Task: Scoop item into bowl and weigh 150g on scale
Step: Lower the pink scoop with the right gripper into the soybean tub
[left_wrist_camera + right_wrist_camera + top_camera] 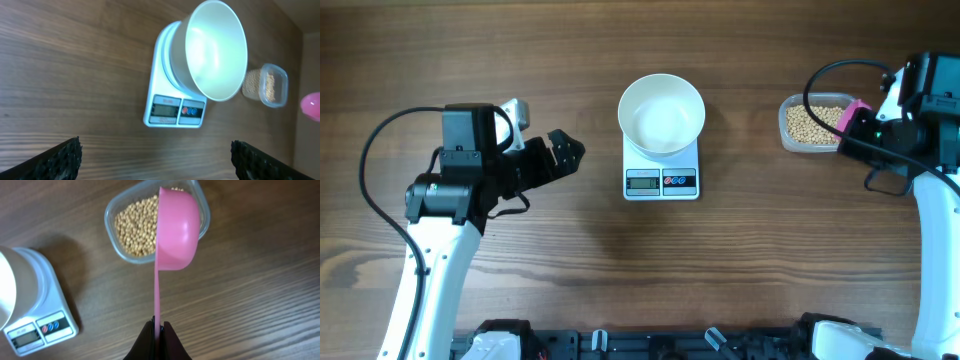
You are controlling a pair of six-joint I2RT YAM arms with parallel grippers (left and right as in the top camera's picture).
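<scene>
On my far left, the left gripper (568, 153) hangs above the bare wooden table (620, 260), well apart from everything else. Its jaws are spread wide with nothing between them, and in the left wrist view the two dark finger pads (62, 157) sit at opposite bottom corners with only wood grain between. Moving toward the middle, I see the scale (661, 181) lying flat with its display and three buttons facing the near edge; the readout is too small for me to read. The bowl (650, 120) stands upright on the scale's platform, covering most of it and overhanging the far side, and its inside shows plain white. Further right, set apart from the scale, is the clear plastic tub (785, 125) holding the beans (808, 122), which fill it in a fairly even layer. On the right, the right gripper (159, 329) is clamped tight on the end of the thin handle of the pink scoop (175, 235). The scoop's cup sits over the right part of the tub, above the beans and turned partly on its side. I cannot tell whether it touches them or carries any.
</scene>
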